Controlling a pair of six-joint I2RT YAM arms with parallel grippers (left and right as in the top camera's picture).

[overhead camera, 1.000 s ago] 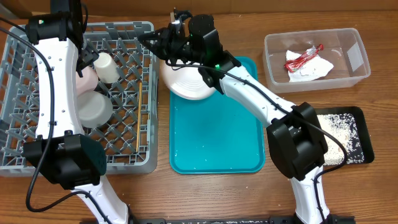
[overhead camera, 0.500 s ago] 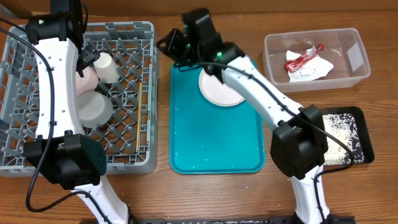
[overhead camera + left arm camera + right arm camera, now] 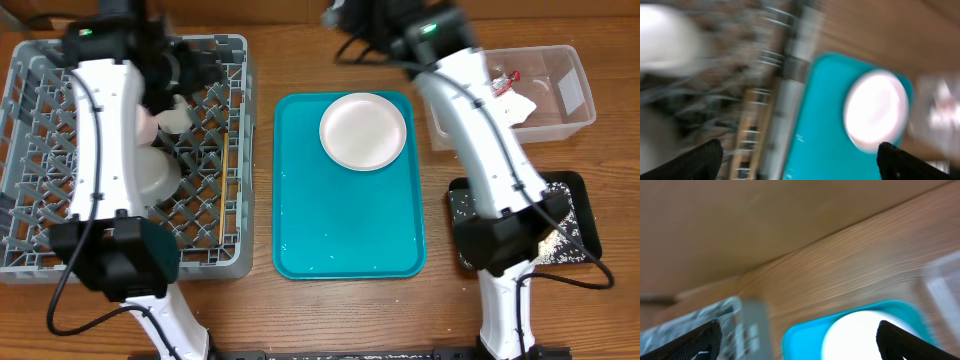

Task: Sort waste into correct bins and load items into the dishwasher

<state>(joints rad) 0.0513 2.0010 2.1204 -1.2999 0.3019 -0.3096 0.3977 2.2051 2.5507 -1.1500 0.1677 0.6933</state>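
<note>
The round pale plate (image 3: 363, 131) lies flat on the far half of the teal tray (image 3: 340, 230); nothing touches it. My right gripper (image 3: 345, 20) hovers beyond the tray's far edge, open and empty; its blurred wrist view shows the plate (image 3: 860, 337) below its jaws (image 3: 800, 342). My left gripper (image 3: 205, 70) is open and empty over the dishwasher rack (image 3: 40, 215), facing the tray; its own view (image 3: 800, 165) is blurred. A pale bowl (image 3: 150, 175) and white cup (image 3: 178, 118) sit in the rack, chopsticks (image 3: 237, 180) along its right side. The clear tub (image 3: 560, 110) holds the tissue (image 3: 515, 108) and red wrapper (image 3: 503, 82).
The black tray (image 3: 575, 215) with rice grains sits at the right, partly hidden behind my right arm's base. My left arm stretches over the rack's middle. Bare wooden table (image 3: 340, 320) runs along the front.
My right gripper opened and let go of the plate, which now rests flat on the teal tray. The right arm swung back and to the right. My left wrist turned toward the tray.
</note>
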